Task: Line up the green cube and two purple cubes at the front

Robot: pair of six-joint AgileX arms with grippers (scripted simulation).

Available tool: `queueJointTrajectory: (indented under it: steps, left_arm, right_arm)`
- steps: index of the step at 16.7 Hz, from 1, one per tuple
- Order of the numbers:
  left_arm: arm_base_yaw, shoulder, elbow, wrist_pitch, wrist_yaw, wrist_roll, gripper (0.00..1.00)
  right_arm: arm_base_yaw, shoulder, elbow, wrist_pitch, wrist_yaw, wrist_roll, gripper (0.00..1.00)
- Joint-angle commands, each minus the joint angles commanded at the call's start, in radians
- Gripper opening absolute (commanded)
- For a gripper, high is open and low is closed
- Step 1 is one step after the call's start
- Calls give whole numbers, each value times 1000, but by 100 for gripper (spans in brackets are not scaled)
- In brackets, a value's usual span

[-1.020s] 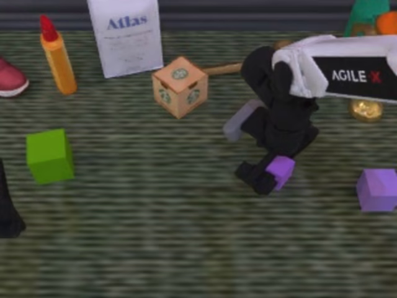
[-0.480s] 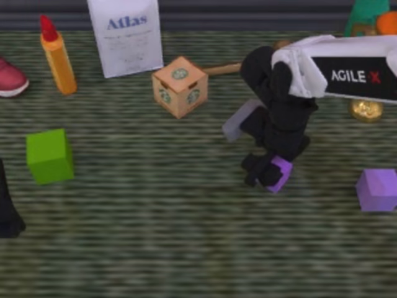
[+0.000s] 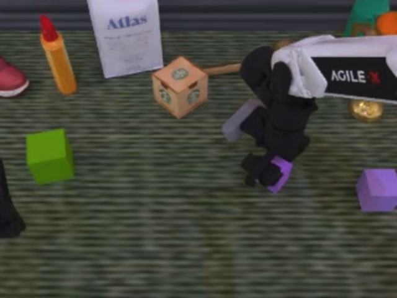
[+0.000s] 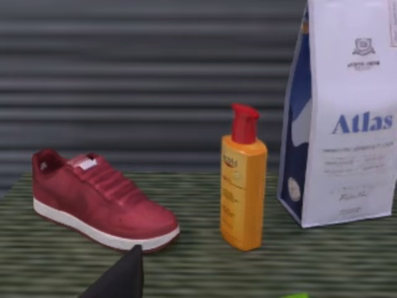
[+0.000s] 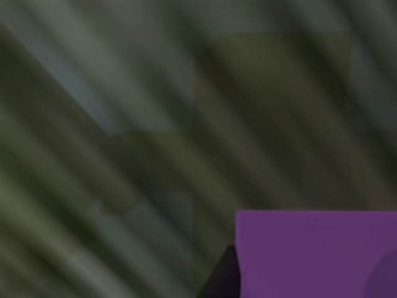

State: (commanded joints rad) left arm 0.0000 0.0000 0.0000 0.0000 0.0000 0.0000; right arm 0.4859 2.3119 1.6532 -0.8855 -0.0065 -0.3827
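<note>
My right gripper (image 3: 269, 176) is shut on the small vivid violet purple cube (image 3: 283, 170) right of the table's middle. In the right wrist view that cube (image 5: 316, 254) fills the corner beside one dark finger (image 5: 223, 279). The paler lavender purple cube (image 3: 377, 189) rests at the right edge. The lime-green cube (image 3: 48, 155) sits at the left, and only a sliver of it (image 4: 295, 295) shows in the left wrist view. My left gripper (image 3: 7, 214) is parked at the left edge, open, with one finger (image 4: 121, 279) showing.
Along the back stand a red shoe (image 3: 9, 77), an orange bottle (image 3: 57, 59) and a white Atlas bag (image 3: 126, 34). A tan emblem cube (image 3: 180, 85) and a wooden-handled tool (image 3: 239, 121) lie near the middle. A gold object (image 3: 366, 110) sits under the right arm.
The right gripper's fingers closed in on the violet cube and shifted it slightly. In the last half second nothing moved. The left arm stayed still.
</note>
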Motion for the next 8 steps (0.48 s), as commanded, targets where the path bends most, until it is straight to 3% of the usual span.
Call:
queueJointTrajectory:
  steps: [8]
  left_arm:
    - [0, 0, 0, 0, 0, 0, 100]
  right_arm:
    - [8, -75, 132, -214, -1, -2, 0]
